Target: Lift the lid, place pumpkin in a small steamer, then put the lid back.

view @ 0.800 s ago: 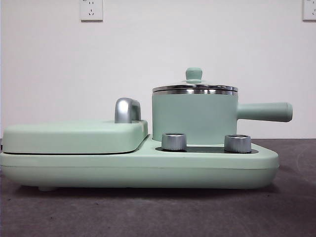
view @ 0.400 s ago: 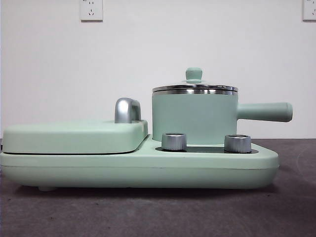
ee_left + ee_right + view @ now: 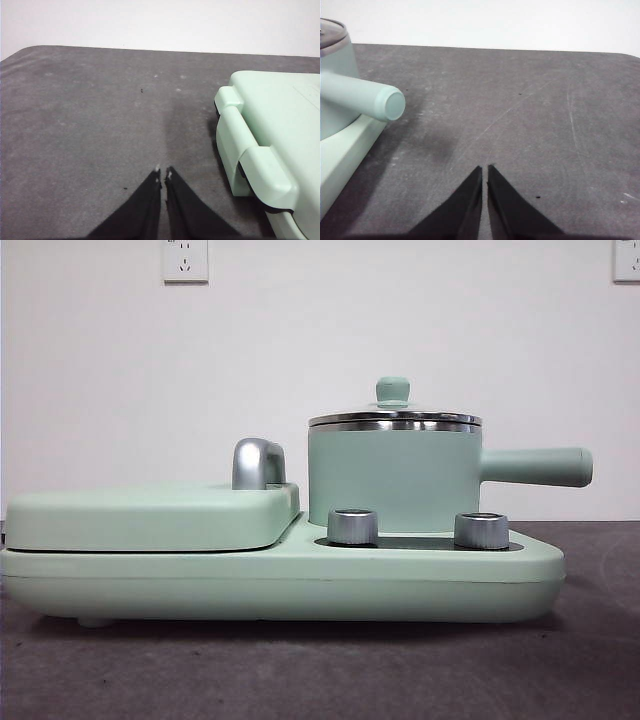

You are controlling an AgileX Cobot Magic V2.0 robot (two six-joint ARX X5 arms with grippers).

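The small steamer, a mint-green pot with a long side handle, stands on the wide mint-green base. The lid, glass with a steel rim and a mint-green knob, sits on the pot. The pumpkin is out of view. My left gripper is shut and empty over the bare table, beside the base's left end. My right gripper is shut and empty over the table, to the right of the pot's handle. Neither arm shows in the front view.
A flat mint-green cover with a chrome handle lies on the base's left half. Two silver knobs stand at the base's front. The grey table extends around it. A white wall stands behind.
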